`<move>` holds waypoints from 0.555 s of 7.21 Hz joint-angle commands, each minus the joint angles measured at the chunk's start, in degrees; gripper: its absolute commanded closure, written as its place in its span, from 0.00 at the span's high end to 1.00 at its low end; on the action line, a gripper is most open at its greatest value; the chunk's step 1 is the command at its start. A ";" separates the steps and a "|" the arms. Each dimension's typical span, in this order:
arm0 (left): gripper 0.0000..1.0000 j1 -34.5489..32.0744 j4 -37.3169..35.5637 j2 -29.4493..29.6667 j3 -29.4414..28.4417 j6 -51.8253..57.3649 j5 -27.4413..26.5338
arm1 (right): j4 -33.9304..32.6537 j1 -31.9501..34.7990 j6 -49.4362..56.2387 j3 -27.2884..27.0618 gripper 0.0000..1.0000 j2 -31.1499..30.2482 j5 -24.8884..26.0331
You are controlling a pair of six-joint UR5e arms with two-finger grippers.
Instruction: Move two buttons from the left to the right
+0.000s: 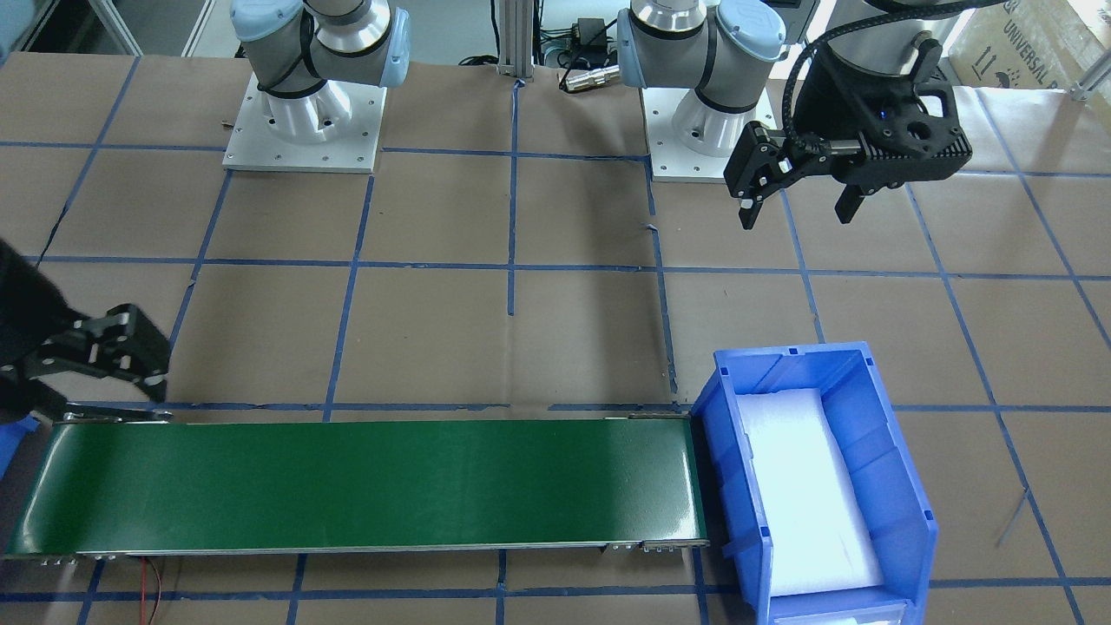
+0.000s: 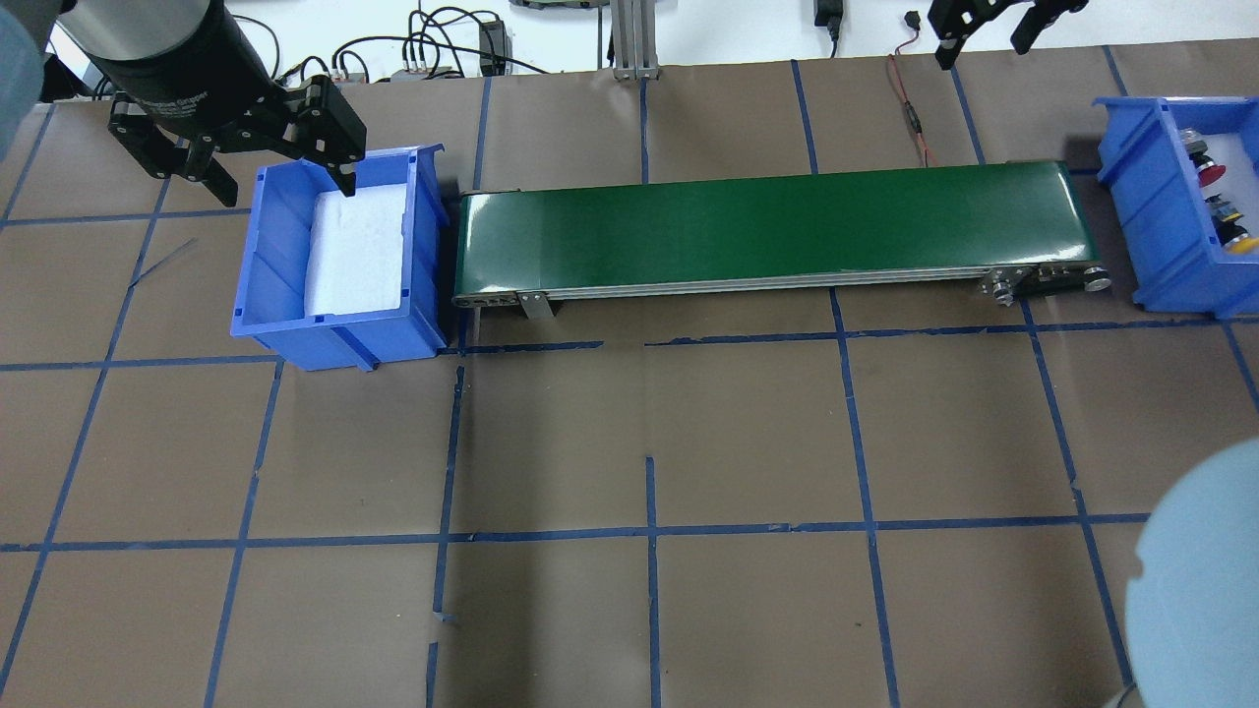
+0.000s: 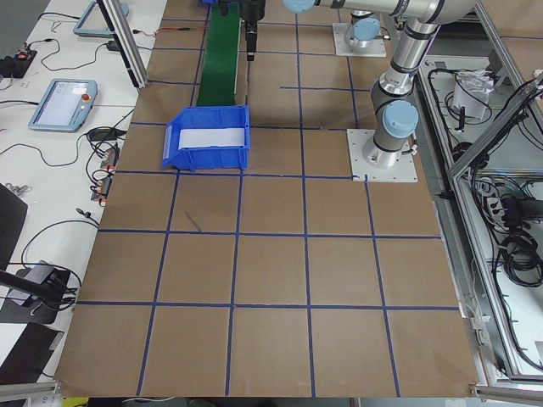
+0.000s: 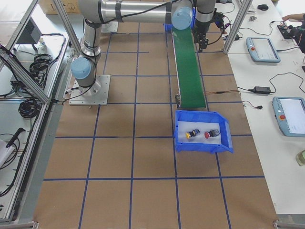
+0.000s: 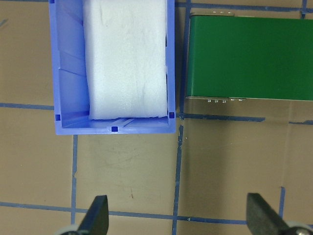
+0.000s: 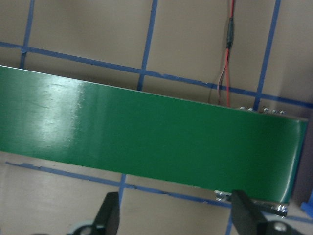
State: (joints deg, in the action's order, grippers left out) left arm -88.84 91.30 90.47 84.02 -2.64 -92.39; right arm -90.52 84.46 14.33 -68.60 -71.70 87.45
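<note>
Brown paper-covered surface (image 2: 689, 442) with blue tape grid and a long green conveyor belt (image 2: 777, 226). The red mushroom-capped push-button (image 4: 211, 134) and the yellow-capped push-button (image 4: 192, 134) lie side by side, not touching, in the blue plastic bin (image 4: 202, 145) at the belt's right end. The right hand (image 2: 984, 44) hovers by that end, fingers spread wide and empty, apart from both buttons. The left hand (image 2: 283, 182), likewise wide and empty, hangs over the second blue bin (image 2: 334, 339), which holds white foam (image 2: 359, 246).
</note>
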 commanded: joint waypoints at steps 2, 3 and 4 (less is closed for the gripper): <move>1.00 -0.10 0.02 0.23 -0.18 0.00 0.01 | 1.75 5.79 -11.58 -10.30 0.99 -11.14 0.17; 1.00 -0.10 0.11 0.23 -0.18 0.00 0.10 | 1.75 6.58 -13.96 -13.11 1.00 -14.40 0.17; 1.00 -0.10 0.11 0.05 -0.09 0.00 0.01 | 2.01 6.68 -13.46 -15.40 1.00 -17.22 0.09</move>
State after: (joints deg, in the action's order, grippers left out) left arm -88.95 91.38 90.63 83.88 -2.64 -92.34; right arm -88.76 90.59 1.74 -80.88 -85.14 87.61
